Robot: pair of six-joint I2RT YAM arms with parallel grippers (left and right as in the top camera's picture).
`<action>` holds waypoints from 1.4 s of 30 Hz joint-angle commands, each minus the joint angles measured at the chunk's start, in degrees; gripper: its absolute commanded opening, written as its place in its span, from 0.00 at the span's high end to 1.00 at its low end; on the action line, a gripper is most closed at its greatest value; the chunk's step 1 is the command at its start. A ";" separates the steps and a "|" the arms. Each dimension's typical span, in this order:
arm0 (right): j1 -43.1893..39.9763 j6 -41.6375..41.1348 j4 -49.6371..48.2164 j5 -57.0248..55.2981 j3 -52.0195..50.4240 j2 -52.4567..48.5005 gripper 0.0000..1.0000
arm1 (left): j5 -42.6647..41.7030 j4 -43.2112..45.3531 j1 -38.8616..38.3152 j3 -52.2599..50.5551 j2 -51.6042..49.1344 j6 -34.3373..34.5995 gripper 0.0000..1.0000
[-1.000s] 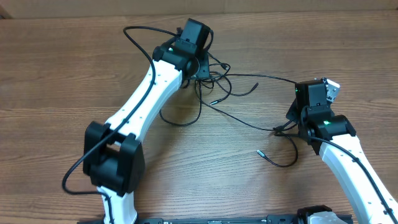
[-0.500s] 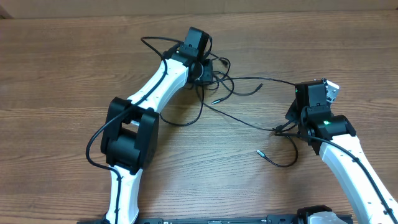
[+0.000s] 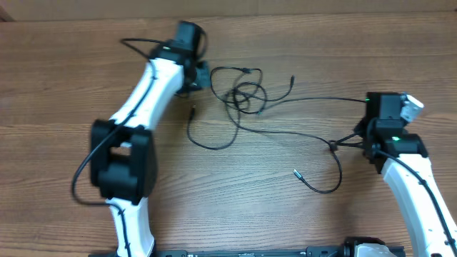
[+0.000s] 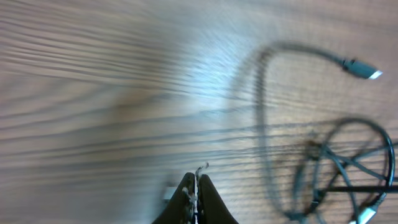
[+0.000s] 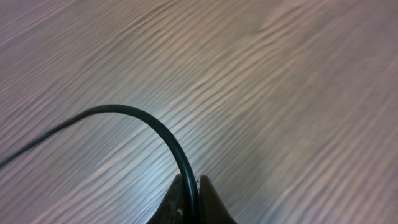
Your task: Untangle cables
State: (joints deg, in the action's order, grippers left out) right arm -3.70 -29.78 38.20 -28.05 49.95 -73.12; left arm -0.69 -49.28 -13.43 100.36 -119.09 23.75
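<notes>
The cables [image 3: 243, 93] are thin black cords tangled in loops at the back middle of the wooden table. One strand runs right to a knot [image 3: 333, 145], and a loose plug end [image 3: 296, 173] lies nearer the front. My left gripper [image 3: 202, 76] sits just left of the tangle. In the left wrist view it [image 4: 196, 186] is shut with no cord seen between the jaws, and a cable loop [image 4: 264, 124] and a plug [image 4: 364, 70] lie to its right. My right gripper [image 3: 360, 139] is shut on a cable [image 5: 155, 124] that arcs out of its jaws [image 5: 194, 183].
The table's back edge [image 3: 321, 16] runs along the top of the overhead view. The left arm [image 3: 139, 100] stretches diagonally across the left half, with its own thicker black cable [image 3: 78, 193] hanging beside it. The right arm [image 3: 414, 185] fills the right front corner.
My left gripper closed and swung left, out of the tangle. My right gripper moved right with its cable, and the tangle spread wider across the table.
</notes>
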 commanded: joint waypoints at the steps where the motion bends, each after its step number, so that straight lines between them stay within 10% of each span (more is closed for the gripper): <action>1: -4.61 -0.46 -1.22 -1.90 1.38 0.68 0.96 | 1.11 -2.10 1.57 -0.33 6.75 -1.05 0.96; 8: -10.80 -0.37 -4.04 20.76 1.38 0.68 0.96 | -15.96 -4.52 1.66 -0.68 9.03 -0.46 0.96; 20: -8.24 -0.22 -3.76 27.78 1.38 0.68 0.96 | -24.85 -0.63 -8.09 -0.85 -1.90 7.15 0.37; 42: -8.24 0.02 -1.88 27.76 1.38 0.68 0.96 | -21.35 8.90 -14.88 -0.85 -11.89 15.08 0.53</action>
State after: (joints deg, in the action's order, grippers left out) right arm -12.23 -29.98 36.49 -0.36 49.95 -73.12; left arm -22.63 -39.11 -27.90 99.98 -130.39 37.69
